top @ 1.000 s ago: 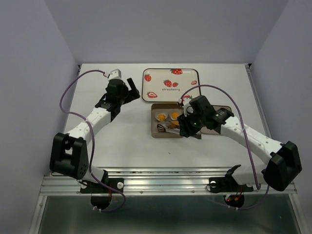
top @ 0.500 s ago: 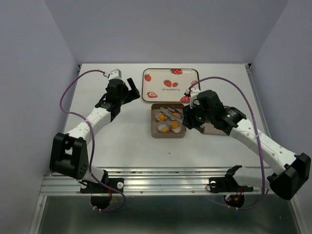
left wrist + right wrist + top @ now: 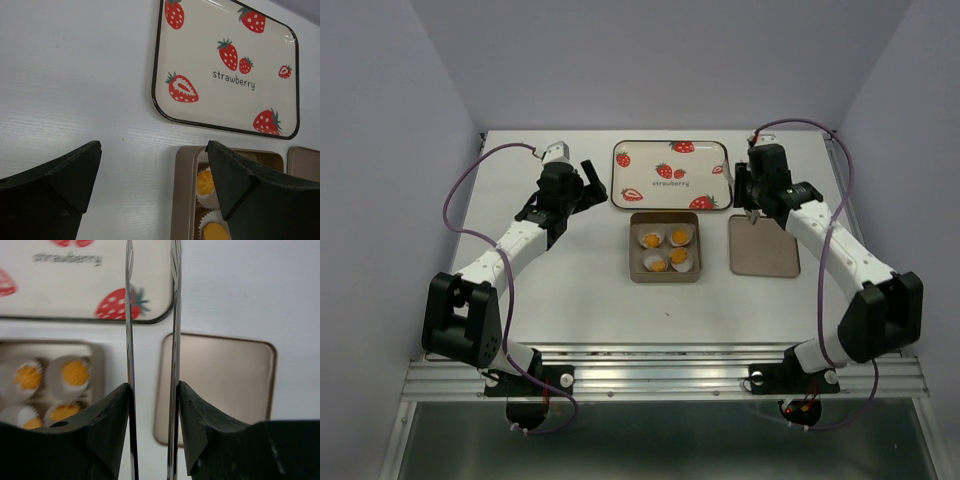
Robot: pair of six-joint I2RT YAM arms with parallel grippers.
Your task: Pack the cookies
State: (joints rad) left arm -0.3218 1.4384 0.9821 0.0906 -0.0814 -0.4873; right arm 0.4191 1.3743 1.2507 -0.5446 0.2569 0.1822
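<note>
Four orange-yellow cookies in white paper cups (image 3: 651,239) (image 3: 680,237) (image 3: 658,265) (image 3: 680,256) sit in the open tan box (image 3: 633,250). They also show in the right wrist view (image 3: 75,372) and partly in the left wrist view (image 3: 205,182). My right gripper (image 3: 751,203) (image 3: 152,390) is shut on metal tongs (image 3: 129,340), whose two blades stay slightly apart and hold nothing. It hovers over the far edge of the tan lid (image 3: 763,245). My left gripper (image 3: 588,183) (image 3: 152,150) is open and empty, left of the strawberry tray.
The strawberry-printed tray (image 3: 650,175) lies at the back centre, just behind the box. The flat tan lid (image 3: 220,385) lies right of the box. The left arm stretches across the left half of the table.
My right gripper has pulled the tongs out of the box and moved up and to the right, to the lid's far edge. All four cookies now show. The left arm has not moved.
</note>
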